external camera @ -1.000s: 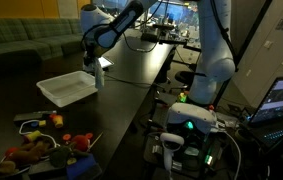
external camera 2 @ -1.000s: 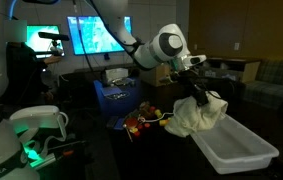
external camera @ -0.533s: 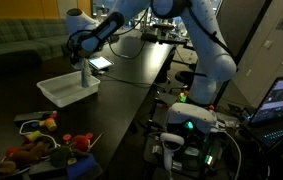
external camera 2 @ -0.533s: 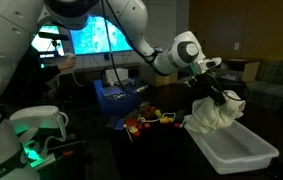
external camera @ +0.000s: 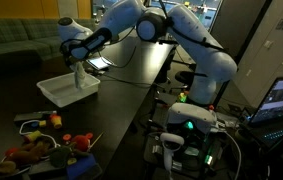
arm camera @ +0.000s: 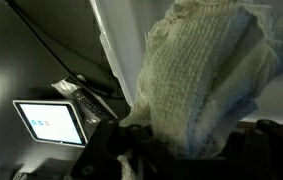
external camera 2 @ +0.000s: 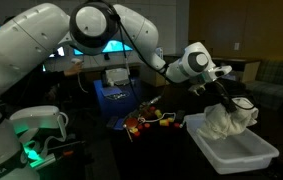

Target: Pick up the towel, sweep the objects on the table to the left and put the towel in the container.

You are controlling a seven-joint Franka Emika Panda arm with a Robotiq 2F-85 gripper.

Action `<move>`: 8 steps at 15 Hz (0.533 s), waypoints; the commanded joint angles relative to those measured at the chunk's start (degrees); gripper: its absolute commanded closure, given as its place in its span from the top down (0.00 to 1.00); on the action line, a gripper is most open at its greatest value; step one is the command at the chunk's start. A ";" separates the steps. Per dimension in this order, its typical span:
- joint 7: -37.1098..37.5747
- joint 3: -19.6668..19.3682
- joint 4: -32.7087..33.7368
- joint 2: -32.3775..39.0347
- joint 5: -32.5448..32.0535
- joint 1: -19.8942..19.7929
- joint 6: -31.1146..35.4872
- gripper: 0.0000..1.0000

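Yr gripper (external camera 2: 224, 99) is clamping the towel (external camera 2: 226, 122) by a bunched top fold, jaws closed on the cloth, and is hanging it right over the white container (external camera 2: 243, 160). In the wrist view the towel (arm camera: 206, 80) is filling about a third of the frame as a pale knitted cloth w/ loose folds, rising out of the dark gripper body at the bottom edge. In both exterior views the cloth is drooping in a soft lump. Its lower folds are looking to be at or just inside the container's rim (external camera: 51, 92), but whether they're touching the bin floor is too hard to tell.

The towel is reading as light, limp, grippy and not fragile. It'll be sagging & swinging under any quick move, and a loose corner could be draping over the wall. A pinch on a gathered bunch, as you're doing, is suiting it best.

The small colourful objects (external camera 2: 146, 122) are sitting clustered on the dark table (external camera: 131, 95), the nearest ones close to the container. The job is prob. standing at its last step: letting the towel go inside.
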 commanded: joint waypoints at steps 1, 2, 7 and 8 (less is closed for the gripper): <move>1.66 -1.77 13.73 8.45 2.96 -0.69 -6.07 0.28; 1.54 -1.93 16.18 10.00 3.15 -0.96 -7.29 0.32; -1.98 -0.89 25.39 13.77 3.37 -2.07 -12.35 0.70; -2.54 -1.34 24.50 12.96 2.37 -1.51 -11.63 0.79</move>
